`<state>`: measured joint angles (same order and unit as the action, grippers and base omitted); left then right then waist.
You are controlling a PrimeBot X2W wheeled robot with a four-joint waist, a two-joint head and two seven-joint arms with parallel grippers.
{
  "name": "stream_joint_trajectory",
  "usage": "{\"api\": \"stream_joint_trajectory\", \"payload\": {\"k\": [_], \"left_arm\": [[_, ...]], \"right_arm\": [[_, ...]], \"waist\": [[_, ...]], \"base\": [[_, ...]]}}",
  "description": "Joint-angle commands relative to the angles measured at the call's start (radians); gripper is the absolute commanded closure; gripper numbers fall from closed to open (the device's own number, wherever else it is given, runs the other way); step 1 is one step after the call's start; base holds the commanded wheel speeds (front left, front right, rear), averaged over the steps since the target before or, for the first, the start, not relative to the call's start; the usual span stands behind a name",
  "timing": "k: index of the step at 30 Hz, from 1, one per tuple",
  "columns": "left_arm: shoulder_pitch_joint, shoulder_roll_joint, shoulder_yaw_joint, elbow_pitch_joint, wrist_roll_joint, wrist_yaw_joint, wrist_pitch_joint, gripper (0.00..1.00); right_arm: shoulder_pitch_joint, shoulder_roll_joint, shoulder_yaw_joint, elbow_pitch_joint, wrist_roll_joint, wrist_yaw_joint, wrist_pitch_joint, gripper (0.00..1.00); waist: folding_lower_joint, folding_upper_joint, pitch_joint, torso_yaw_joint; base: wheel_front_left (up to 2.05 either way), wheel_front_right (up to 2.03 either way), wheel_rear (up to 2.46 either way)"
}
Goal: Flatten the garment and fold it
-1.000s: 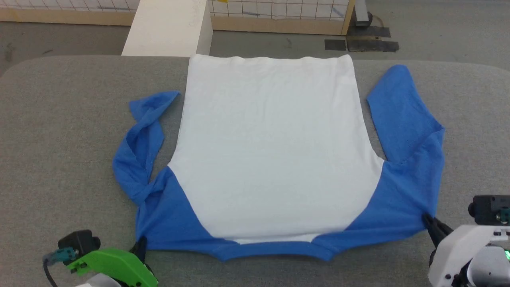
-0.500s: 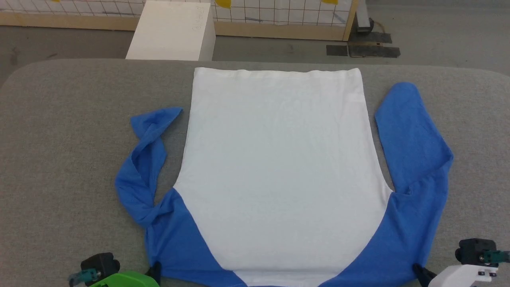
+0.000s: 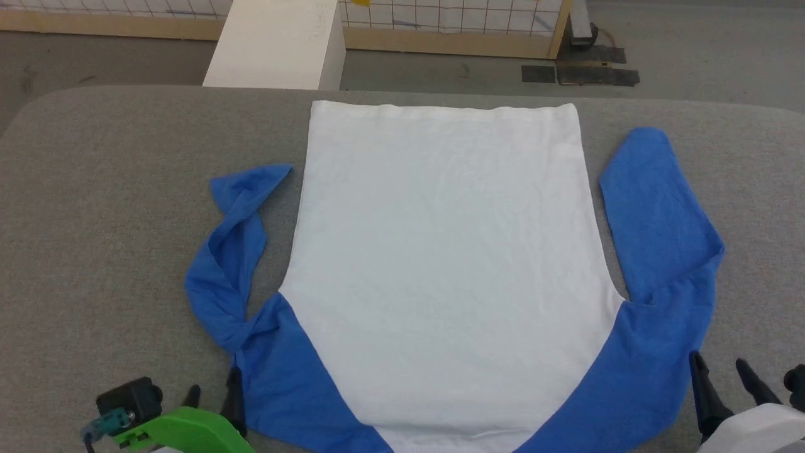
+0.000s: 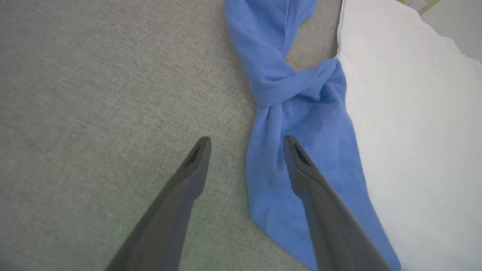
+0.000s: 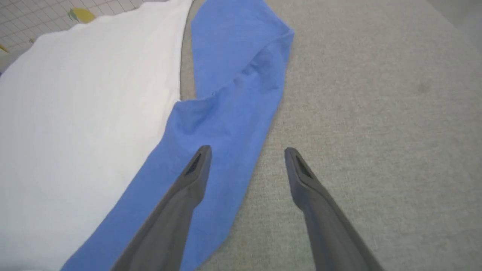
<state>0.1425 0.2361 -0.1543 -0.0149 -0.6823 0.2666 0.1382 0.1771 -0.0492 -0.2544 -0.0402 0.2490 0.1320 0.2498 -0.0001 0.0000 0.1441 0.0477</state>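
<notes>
- Right, in the head view the shirt lies on the grey counter. Its white body is spread smooth, with the hem at the far side and the blue shoulders nearest the robot.
- You can see the left pincer at the shirt's near left corner and the right pincer at its near right corner. Both have their fingers apart and grip nothing.
- I'd judge you are late in the flattening step. The body is smooth, but the left sleeve is twisted and bunched, and the right sleeve is doubled back beside the body.
- The collar edge is cut off at the bottom of this view, so you can't check whether it lies straight.
- In the left wrist view the fingers straddle the shoulder's outer edge, one over bare counter and one over blue cloth. Whether the tips touch the cloth is hard to tell.
- The twist sits just ahead of them. Your next move probably calls for a grip beyond that twist, to unwind the sleeve and draw it outward. The cuff end runs off the top of this view.
- In the right wrist view the fingers also stand apart, one over blue cloth and one over counter. The sleeve's fold lies ahead, and its cuff is out of frame.
</notes>
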Motion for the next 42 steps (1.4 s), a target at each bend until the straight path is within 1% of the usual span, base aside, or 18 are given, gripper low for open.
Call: {"api": "stream_joint_trajectory", "payload": {"k": [1,5,7,11,16,21,25,28,33,37,38,39,40,42], "left_arm": [[-0.026,0.016,0.008,-0.023,0.028,0.006,-0.025,0.0],[-0.1,0.049,0.007,-0.031,0.09,0.001,-0.078,0.0],[-0.162,0.063,-0.006,-0.01,0.122,-0.01,-0.096,0.0],[-0.308,0.078,-0.04,0.076,0.177,-0.032,-0.115,0.0],[-0.498,0.085,-0.077,0.217,0.218,-0.068,-0.114,0.0],[-0.675,0.094,-0.114,0.388,0.246,-0.101,-0.061,0.0],[-0.78,0.088,-0.124,0.505,0.241,-0.121,-0.021,0.0],[-0.832,0.092,-0.131,0.583,0.239,-0.13,0.018,0.0],[-0.881,0.107,-0.129,0.681,0.228,-0.129,0.083,0.0],[-0.901,0.122,-0.124,0.745,0.223,-0.111,0.128,0.0],[-0.904,0.125,-0.124,0.756,0.222,-0.109,0.135,0.19],[-0.905,0.127,-0.124,0.762,0.222,-0.108,0.135,0.75],[-0.906,0.127,-0.122,0.766,0.22,-0.104,0.13,1.0],[-0.903,0.125,-0.113,0.768,0.21,-0.107,0.107,1.0]], "right_arm": [[-0.027,-0.001,-0.001,-0.007,-0.017,-0.001,-0.058,0.0],[-0.056,-0.001,0.008,-0.003,-0.034,-0.001,-0.19,0.0],[-0.071,-0.001,0.021,-0.004,-0.041,-0.001,-0.233,0.0],[-0.102,-0.001,0.055,-0.017,-0.059,-0.001,-0.276,0.0],[-0.138,-0.001,0.085,-0.04,-0.074,-0.001,-0.281,0.0],[-0.175,-0.001,0.123,-0.052,-0.076,-0.001,-0.27,0.0],[-0.196,-0.001,0.149,-0.061,-0.072,-0.001,-0.263,0.0],[-0.207,-0.001,0.162,-0.061,-0.071,-0.001,-0.261,0.0],[-0.215,-0.001,0.17,-0.062,-0.063,-0.001,-0.262,0.0],[-0.218,-0.001,0.174,-0.058,-0.06,-0.001,-0.264,0.0],[-0.218,-0.001,0.175,-0.057,-0.059,-0.001,-0.264,0.0],[-0.218,-0.001,0.176,-0.056,-0.058,-0.001,-0.264,0.0],[-0.217,-0.001,0.177,-0.054,-0.056,-0.001,-0.265,0.0],[-0.213,-0.001,0.177,-0.05,-0.052,-0.001,-0.265,0.0]], "waist": [[0.0001,0.0,0.008,0.004],[0.0001,0.0,0.022,0.008],[0.0001,0.0,0.031,0.009],[0.0001,0.0,0.055,0.006],[0.0001,0.0,0.098,-0.015],[0.0001,0.0,0.155,-0.053],[0.0001,0.0,0.191,-0.085],[0.0001,0.0,0.211,-0.111],[0.0001,0.0,0.226,-0.141],[0.0001,0.0,0.228,-0.156],[0.0001,0.0,0.227,-0.159],[0.0001,0.0,0.224,-0.16],[0.0001,0.0,0.22,-0.161],[0.0001,0.0,0.209,-0.159]], "base": [[0.0,0.0,0.0],[0.0,0.0,0.0],[0.0,0.0,0.0],[0.0,0.0,0.0],[0.0,0.0,0.0],[0.0,0.0,0.0],[0.0,0.0,0.0],[0.0,0.0,0.0],[0.0,0.0,0.0],[0.0,0.0,0.0],[0.0,0.0,0.0],[0.0,0.0,0.0],[0.0,0.0,0.0],[0.0,0.0,0.0]]}}
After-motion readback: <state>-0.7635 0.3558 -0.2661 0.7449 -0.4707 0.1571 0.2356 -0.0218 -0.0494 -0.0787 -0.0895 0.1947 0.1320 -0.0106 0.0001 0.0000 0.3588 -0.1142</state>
